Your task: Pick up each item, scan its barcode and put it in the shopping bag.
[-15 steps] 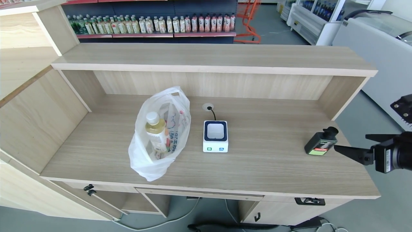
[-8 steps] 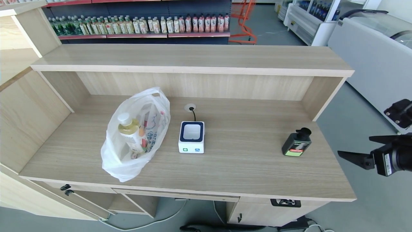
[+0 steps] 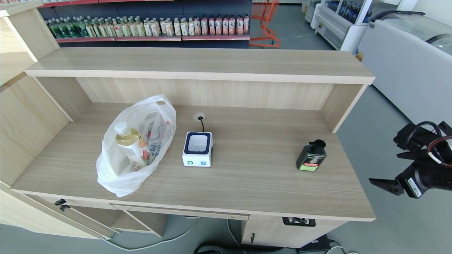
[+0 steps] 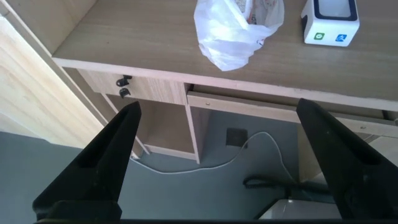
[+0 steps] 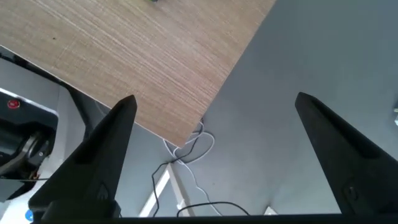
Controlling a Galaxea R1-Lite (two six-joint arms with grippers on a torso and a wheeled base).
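Worktop point(image 3: 254, 183):
- Bag point(image 3: 113, 173), white, at the left, with a tea bottle point(image 3: 129, 146) inside.
- Scanner point(image 3: 197, 149), just beside the bag.
- Pump bottle point(image 3: 310, 158), black, upright, near the right end.

Right claw point(image 5: 214, 102): fingers apart, empty, off the right edge.
Left claw point(image 4: 219, 106): fingers apart, empty, before the front edge.

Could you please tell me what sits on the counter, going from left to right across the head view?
shopping bag → barcode scanner → dark pump bottle

Wood counter point(image 3: 247, 183) w/ grey floor point(image 3: 303, 31), drink shelves point(image 3: 148, 28) behind.
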